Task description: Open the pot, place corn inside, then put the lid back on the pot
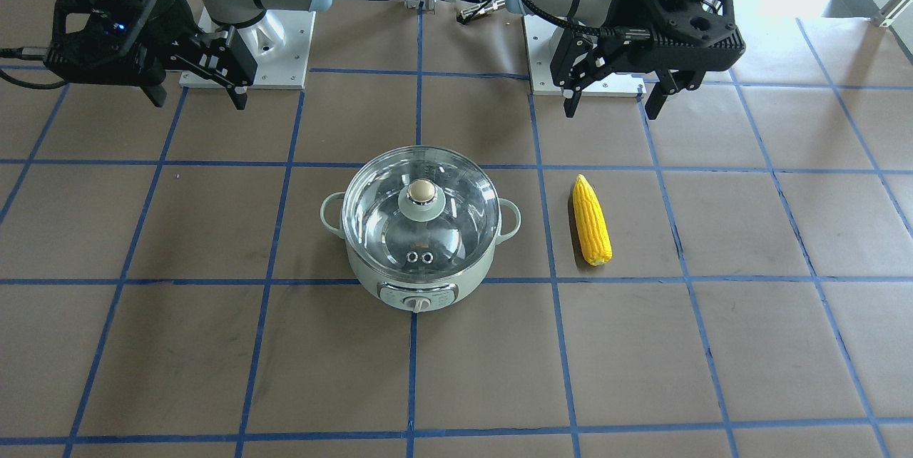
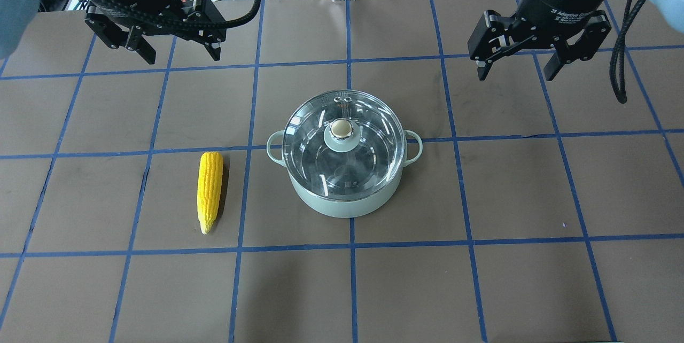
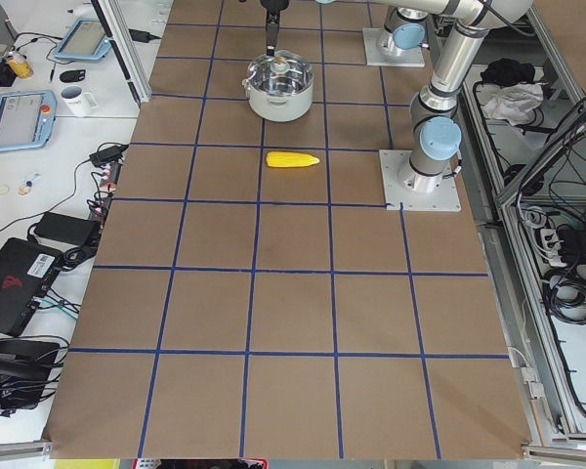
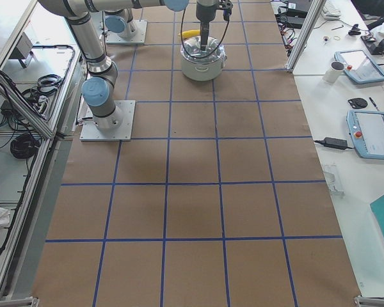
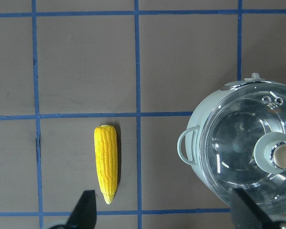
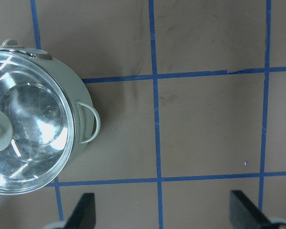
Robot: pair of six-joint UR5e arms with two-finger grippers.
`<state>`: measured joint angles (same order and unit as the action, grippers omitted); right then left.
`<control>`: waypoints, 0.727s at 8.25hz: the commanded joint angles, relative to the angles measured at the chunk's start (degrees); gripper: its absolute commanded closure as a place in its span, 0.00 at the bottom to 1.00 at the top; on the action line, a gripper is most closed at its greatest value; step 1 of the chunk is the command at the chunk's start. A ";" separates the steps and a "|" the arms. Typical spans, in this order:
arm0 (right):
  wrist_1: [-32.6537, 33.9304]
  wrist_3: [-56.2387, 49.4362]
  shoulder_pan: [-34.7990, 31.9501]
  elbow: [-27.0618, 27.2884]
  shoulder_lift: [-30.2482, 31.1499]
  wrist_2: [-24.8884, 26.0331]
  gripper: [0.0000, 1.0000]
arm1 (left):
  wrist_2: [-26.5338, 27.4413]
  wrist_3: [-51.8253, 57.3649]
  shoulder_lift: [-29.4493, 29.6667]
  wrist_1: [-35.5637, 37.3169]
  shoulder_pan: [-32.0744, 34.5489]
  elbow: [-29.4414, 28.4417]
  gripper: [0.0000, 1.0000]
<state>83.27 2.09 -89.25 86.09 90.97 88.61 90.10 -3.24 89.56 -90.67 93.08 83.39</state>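
Corn (image 2: 209,191) lies flat on the table (image 2: 481,289), apart from the pot (image 2: 347,204) on its left-arm side; lid (image 2: 368,156) seated. Beyond, left gripper (image 2: 183,57) and right gripper (image 2: 515,73) hang spread wide, empty. Risks, judged: the lid's round knob (image 2: 341,128) may slip and the glass drop, or the corn may bridge the rim and block the lid; legible on the right gripper body: "2F Adaptive".

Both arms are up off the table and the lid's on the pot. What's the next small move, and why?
Probably bring the right gripper down over the knob of the lid. The lid sits closed on the pot, so the corn cannot go in. The corn lies on the side of the left gripper, and both grippers are open and empty, leaving the left one free for the corn.
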 commanded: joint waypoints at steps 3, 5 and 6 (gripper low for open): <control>-0.04 0.36 -0.13 1.09 0.35 -1.15 0.00 | 0.16 3.29 0.26 0.05 -0.35 0.81 0.00; 4.14 2.63 -5.20 5.82 -2.18 -0.46 0.00 | 0.78 8.65 1.66 0.05 -3.23 1.60 0.00; 13.58 9.01 -9.93 5.84 -5.76 -0.72 0.00 | 0.09 11.90 2.19 -0.04 -6.91 3.69 0.00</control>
<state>85.43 3.70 -92.24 90.00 89.87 87.92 90.52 2.96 90.56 -90.59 91.16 84.65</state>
